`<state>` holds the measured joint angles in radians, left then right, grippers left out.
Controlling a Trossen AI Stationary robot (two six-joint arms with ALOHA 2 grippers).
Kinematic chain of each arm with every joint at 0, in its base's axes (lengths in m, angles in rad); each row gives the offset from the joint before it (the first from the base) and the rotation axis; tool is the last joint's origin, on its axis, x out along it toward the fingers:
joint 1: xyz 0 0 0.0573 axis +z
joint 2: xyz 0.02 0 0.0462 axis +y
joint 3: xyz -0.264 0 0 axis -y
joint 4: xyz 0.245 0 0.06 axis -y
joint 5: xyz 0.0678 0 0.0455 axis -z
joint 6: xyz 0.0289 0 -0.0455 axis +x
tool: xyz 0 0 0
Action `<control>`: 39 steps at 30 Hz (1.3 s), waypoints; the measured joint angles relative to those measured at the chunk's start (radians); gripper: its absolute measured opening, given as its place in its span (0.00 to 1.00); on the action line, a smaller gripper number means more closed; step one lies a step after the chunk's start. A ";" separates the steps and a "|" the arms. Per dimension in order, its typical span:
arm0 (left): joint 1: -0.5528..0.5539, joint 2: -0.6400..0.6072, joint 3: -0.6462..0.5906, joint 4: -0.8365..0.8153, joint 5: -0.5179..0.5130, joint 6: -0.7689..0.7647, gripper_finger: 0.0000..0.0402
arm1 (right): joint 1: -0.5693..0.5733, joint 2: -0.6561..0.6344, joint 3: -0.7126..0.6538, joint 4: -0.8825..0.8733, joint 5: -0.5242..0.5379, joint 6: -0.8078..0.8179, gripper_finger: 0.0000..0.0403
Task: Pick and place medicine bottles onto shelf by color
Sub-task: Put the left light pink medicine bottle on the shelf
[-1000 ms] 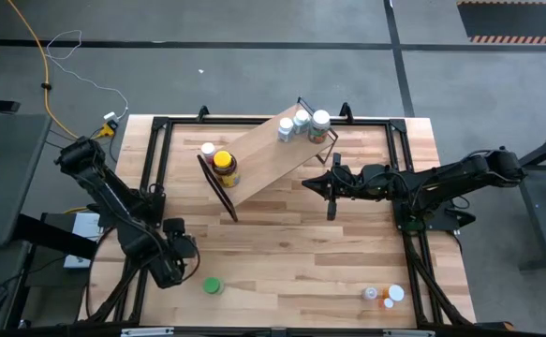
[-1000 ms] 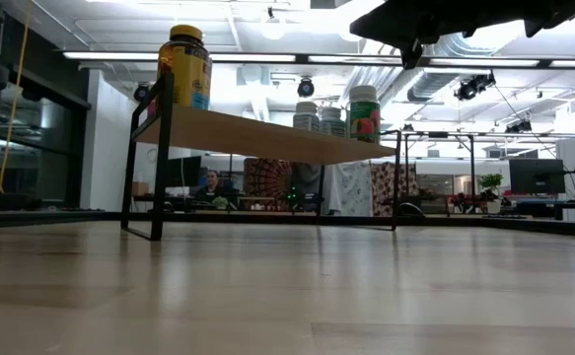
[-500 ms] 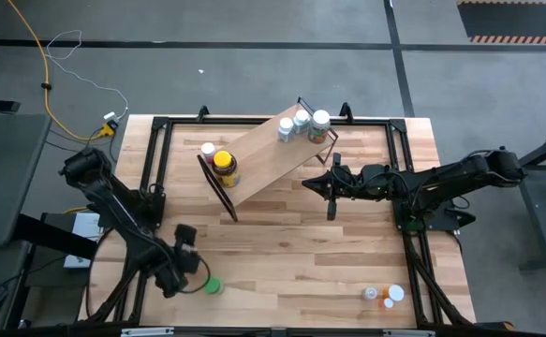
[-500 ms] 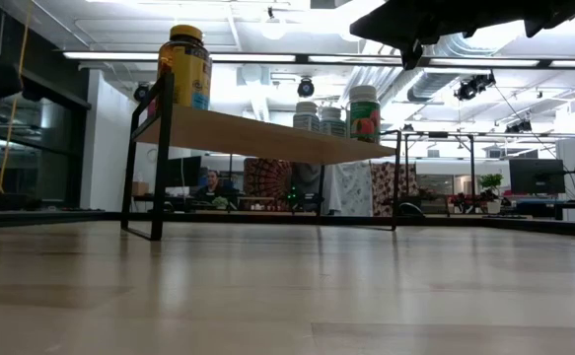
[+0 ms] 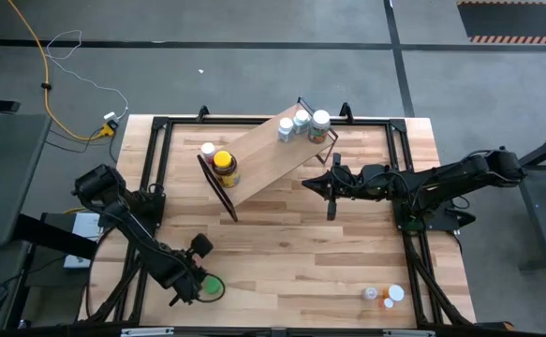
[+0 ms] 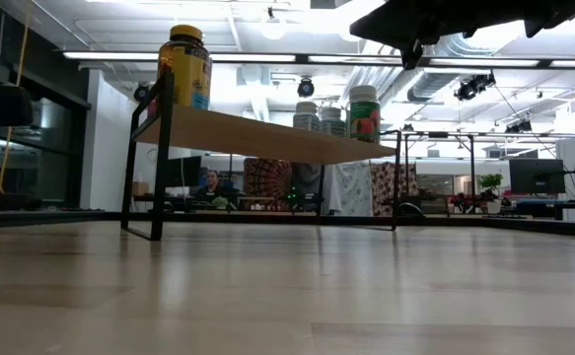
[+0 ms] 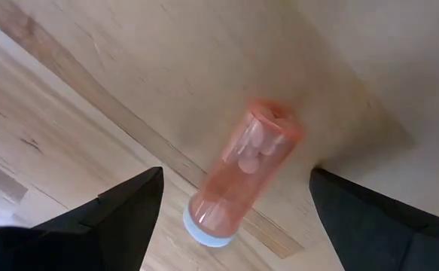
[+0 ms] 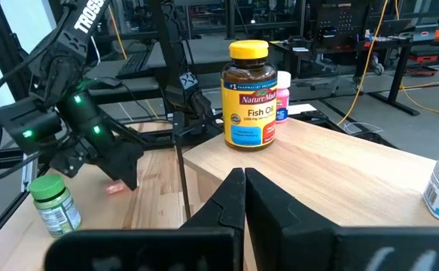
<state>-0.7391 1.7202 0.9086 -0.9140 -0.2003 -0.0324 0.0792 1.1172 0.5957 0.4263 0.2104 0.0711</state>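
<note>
A small translucent pink-orange bottle [image 7: 242, 177] with a pale cap lies on its side on the tabletop near the front left. My left gripper [image 7: 236, 181] points down over it, open, one finger on each side, touching nothing. In the high view my left gripper [image 5: 196, 273] hides this bottle, and a green-capped bottle [image 5: 213, 285] stands just beside it. The shelf [image 5: 265, 157] stands askew at the far middle. It carries an amber jar with a yellow lid [image 5: 224, 167], a white-capped bottle [image 5: 208, 150] and three bottles [image 5: 302, 122] at its far end. My right gripper [image 5: 306, 184] hovers level beside the shelf, shut and empty.
Small orange and white bottles [image 5: 385, 296] stand near the table's front right corner. A black frame [image 5: 151, 159] runs along the table's edges. Bare wood [image 5: 301, 253] lies between the shelf and the front edge.
My left gripper has moved toward the near edge and a little rightward, sinking toward the table beside the green-capped bottle, and has rolled about its own axis. It has stayed open. My right arm has kept still.
</note>
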 joint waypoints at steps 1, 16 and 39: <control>0.005 0.002 -0.001 0.001 0.000 0.010 0.82 | 0.000 0.000 0.000 -0.001 0.000 0.000 0.00; 0.071 -0.009 -0.007 0.032 0.052 0.366 0.61 | 0.000 0.000 0.000 -0.006 0.000 0.000 0.00; 0.088 -0.008 -0.008 0.042 0.054 0.373 0.25 | 0.000 0.000 0.000 -0.026 0.000 0.000 0.00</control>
<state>-0.6506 1.7126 0.9003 -0.8722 -0.1463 0.3406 0.0788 1.1172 0.5957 0.4000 0.2104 0.0711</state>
